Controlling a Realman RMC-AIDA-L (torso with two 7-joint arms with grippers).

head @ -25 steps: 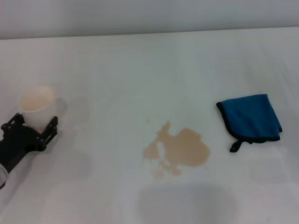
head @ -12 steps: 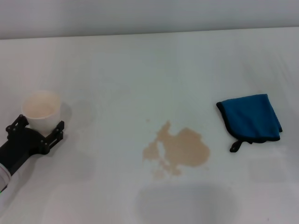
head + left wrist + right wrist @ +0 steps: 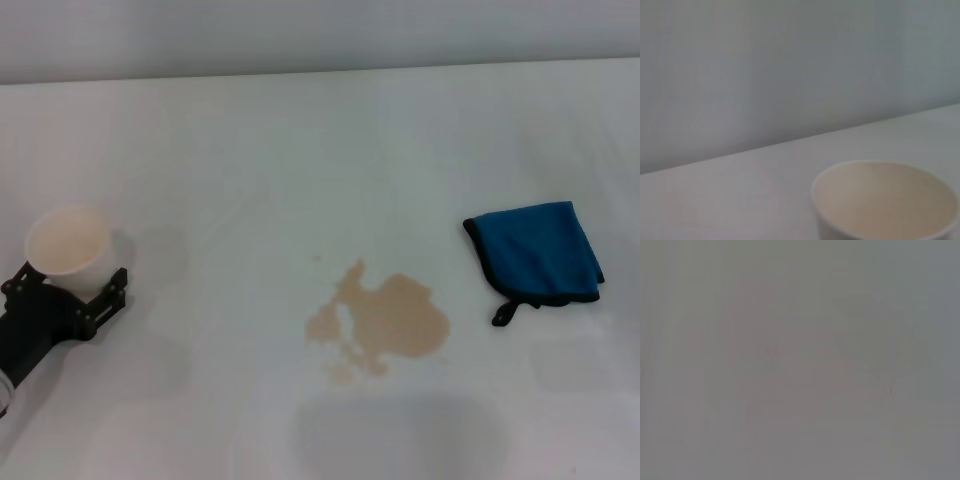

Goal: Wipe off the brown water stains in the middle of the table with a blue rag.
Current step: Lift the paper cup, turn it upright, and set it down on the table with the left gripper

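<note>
The brown water stains lie as a tan blotch in the middle of the white table, with small splotches at their near-left edge. The blue rag, with black edging and a loop tag, lies flat to the right of the stains, untouched. My left gripper is at the table's left side, far from the stains and the rag, shut on a white paper cup. The cup also shows in the left wrist view. My right gripper is out of view; the right wrist view shows only plain grey.
The table's far edge meets a grey wall. Only the cup, the stains and the rag are on the table.
My left gripper with the cup moved a little right and nearer, then back left. The rag and the stains have not moved.
</note>
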